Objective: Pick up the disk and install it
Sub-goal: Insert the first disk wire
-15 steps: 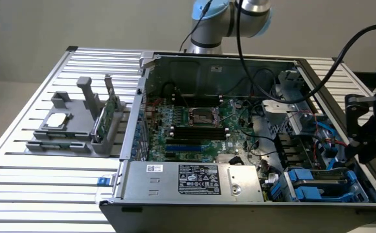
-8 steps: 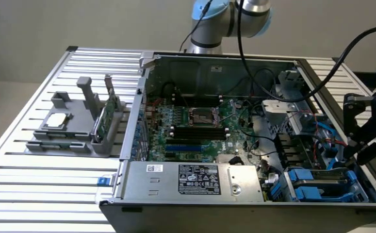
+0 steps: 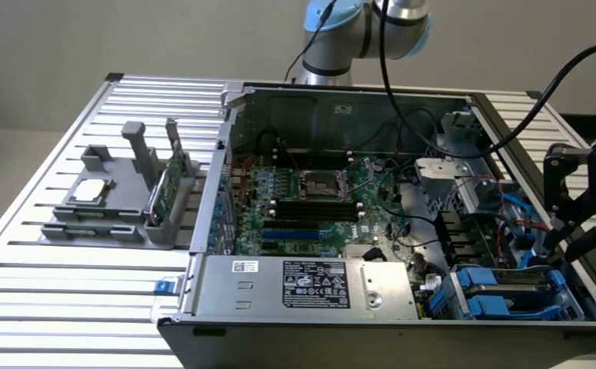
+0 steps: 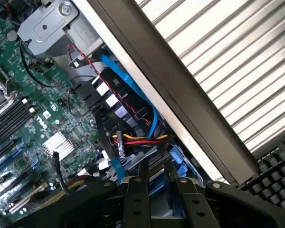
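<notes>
My black gripper point(image 3: 556, 250) hangs over the drive bay in the near corner of the open computer case point(image 3: 226, 177), on the exterior view's right. The disk point(image 3: 487, 288), grey metal in a blue plastic carrier, sits low in that bay under the gripper. In the wrist view my gripper point(image 4: 156, 167) has its two dark fingers point(image 4: 135, 199) a little apart above the disk point(image 4: 176, 159), whose blue carrier edge shows beside them. Most of the disk is hidden by the fingers and the bay.
Blue, red and yellow cables point(image 4: 133, 138) run close past the bay, against the case's side wall point(image 4: 190, 99). A grey holder point(image 3: 113, 207) on the slatted table carries a small silver chip point(image 3: 92, 190) and a green card point(image 3: 164, 184). The power supply point(image 3: 308, 284) lies along the front. A keyboard point(image 4: 275, 178) sits outside the case.
</notes>
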